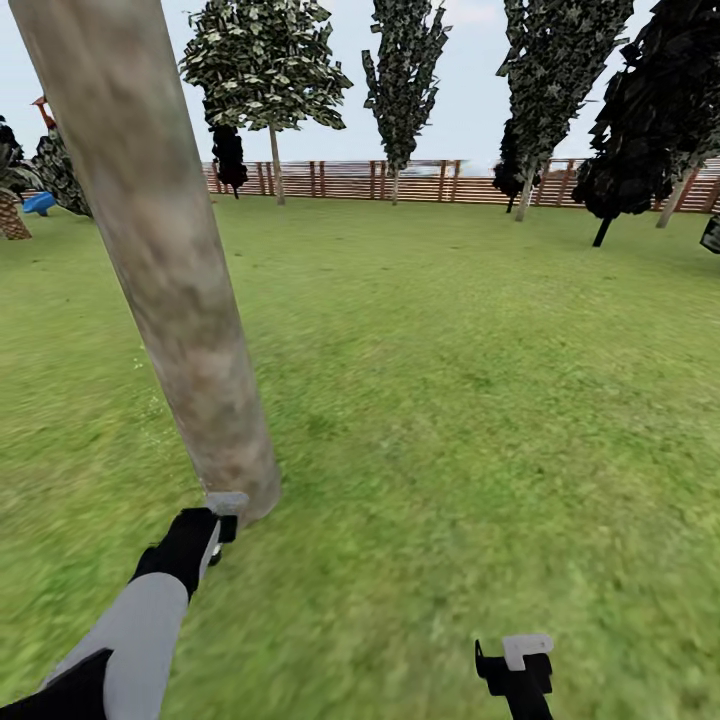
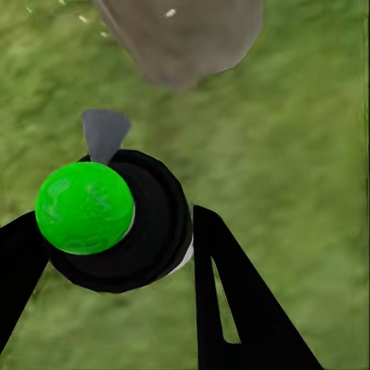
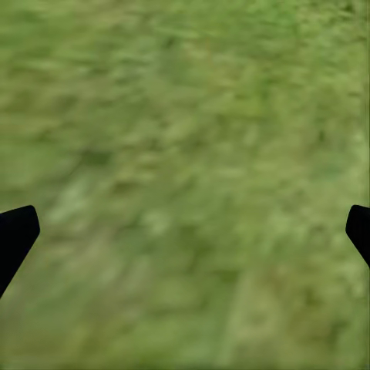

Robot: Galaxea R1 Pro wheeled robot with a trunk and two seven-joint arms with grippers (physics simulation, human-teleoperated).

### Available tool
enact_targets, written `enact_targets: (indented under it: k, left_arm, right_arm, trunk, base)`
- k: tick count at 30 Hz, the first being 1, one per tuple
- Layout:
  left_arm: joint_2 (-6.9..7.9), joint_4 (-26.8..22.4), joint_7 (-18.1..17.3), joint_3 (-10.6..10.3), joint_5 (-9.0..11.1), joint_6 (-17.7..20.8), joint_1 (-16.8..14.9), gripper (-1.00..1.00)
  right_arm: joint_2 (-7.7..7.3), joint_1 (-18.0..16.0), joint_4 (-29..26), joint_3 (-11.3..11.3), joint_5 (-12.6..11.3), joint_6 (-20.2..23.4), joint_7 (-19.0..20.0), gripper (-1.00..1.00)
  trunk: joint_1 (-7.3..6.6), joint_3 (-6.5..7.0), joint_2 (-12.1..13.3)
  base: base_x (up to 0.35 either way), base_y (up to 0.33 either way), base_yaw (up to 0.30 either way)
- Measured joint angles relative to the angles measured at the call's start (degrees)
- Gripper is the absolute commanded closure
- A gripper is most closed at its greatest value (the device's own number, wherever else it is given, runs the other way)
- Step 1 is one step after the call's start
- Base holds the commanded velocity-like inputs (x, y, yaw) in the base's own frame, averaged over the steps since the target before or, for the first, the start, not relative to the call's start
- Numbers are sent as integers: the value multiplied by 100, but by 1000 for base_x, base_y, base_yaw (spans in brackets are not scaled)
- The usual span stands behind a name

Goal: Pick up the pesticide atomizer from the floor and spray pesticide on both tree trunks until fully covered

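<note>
item, left: tree trunk (image 1: 160,260), a smooth pale grey-brown mottled column, leaning in the head view, rooted in blurry grass (image 1: 450,400); a few whitish specks lie on the ground beside its base.

item, lower left: left gripper (image 1: 213,535), black with a pale tip, closed around the pesticide atomizer (image 2: 123,223) and held right at the trunk's foot, probably so the spray lands on the bark. from the wrist, the atomizer is a round black body with a glossy green ball on top and a grey nozzle aimed at the trunk (image 2: 181,38).

item, lower right: right gripper (image 1: 520,665), fingers spread wide, empty, hanging over bare lawn.

item, background: slatted brown fence (image 1: 420,180), blocky dark-leaved trees.
</note>
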Motion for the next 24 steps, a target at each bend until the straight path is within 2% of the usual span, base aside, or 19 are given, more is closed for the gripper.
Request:
enact_targets:
  k: [2,3,4,5,8,10,13,16,17,18,20,22,24]
  left_arm:
    - [31,1,1,-87,-13,21,-98,100]
    - [326,28,-232,-146,99,44,-231,100]
    - [849,15,-620,-164,-4,44,-232,100]
    - [1019,12,-860,-167,-25,40,-227,100]
    - [1111,14,-1156,-250,-7,43,-224,100]
    - [1017,21,-1200,-595,23,67,-225,100]
    - [868,38,-1213,-923,25,178,-267,100]
    - [937,45,-1335,-978,-18,274,-287,100]
    - [1028,30,-1461,-984,-60,282,-286,100]
    - [1266,15,-1727,-983,-51,295,-287,100]
    - [1460,7,-1967,-988,-65,299,-284,100]
    - [1477,5,-2065,-994,-44,303,-273,100]
    - [1317,-2,-2096,-1023,-5,313,-288,100]
  right_arm:
    - [-4,0,0,0,0,0,-3,-100]
    - [-16,0,1,-2,-1,0,-5,-100]
    - [-17,0,1,2,1,0,1,-100]
    - [-17,0,1,1,1,0,1,-100]
    - [-14,0,-1,0,0,0,3,-100]
    - [-14,0,-1,0,0,0,3,-100]
    - [-17,0,-1,0,0,0,4,-100]
    - [-18,0,-1,0,0,0,4,-100]
    - [-18,0,-1,1,0,0,4,-100]
    - [-18,0,0,0,0,0,4,-100]
    - [-18,0,0,1,0,0,4,-100]
    - [-16,0,1,0,0,0,4,-100]
    - [-17,0,-1,0,0,0,4,-100]
  trunk:
    - [0,-1,0]
    - [0,0,0]
    - [0,-1,0]
    - [0,-1,0]
    - [0,-1,0]
    - [0,-1,0]
    - [0,-1,0]
    - [0,-1,0]
    - [0,-1,0]
    - [0,-1,0]
    - [0,-1,0]
    - [0,-1,0]
    - [1,-1,0]
  base:
    - [0,0,0]
    - [0,0,0]
    - [0,0,0]
    - [0,0,0]
    - [0,0,0]
    - [0,0,0]
    - [0,0,0]
    - [0,0,0]
    - [0,0,0]
    - [0,0,0]
    - [0,0,0]
    - [0,0,0]
    - [0,0,0]
